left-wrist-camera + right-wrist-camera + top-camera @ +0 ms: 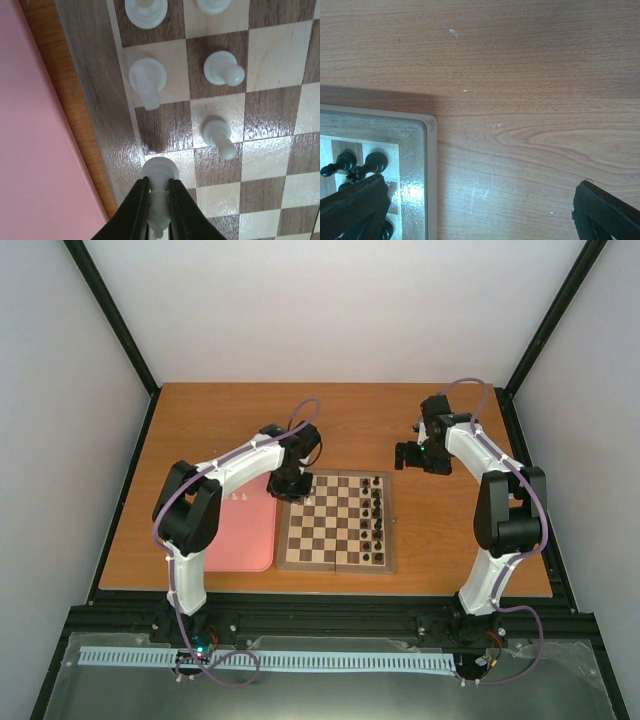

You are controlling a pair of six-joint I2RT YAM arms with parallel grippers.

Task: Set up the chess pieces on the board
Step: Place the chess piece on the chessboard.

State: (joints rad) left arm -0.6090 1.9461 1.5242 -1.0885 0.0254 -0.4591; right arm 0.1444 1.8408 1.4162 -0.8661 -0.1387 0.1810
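My left gripper (pixel 159 189) was pinched narrow on one white piece (pixel 159 172), holding it by the stem over a square in the edge column of the board (pixel 95 100), next to the tan border. Beyond it, the other white chess pieces (pixel 147 80) in view stood on nearby squares, and the pink tray (pixel 35 150) lay just beside the board. I judged this a placing step. The next move called for lowering the piece upright onto its square, then releasing it without tipping it. My right gripper (pixel 480 215) hung wide and empty over the bench (pixel 520 60), near the black pieces (pixel 355 165).
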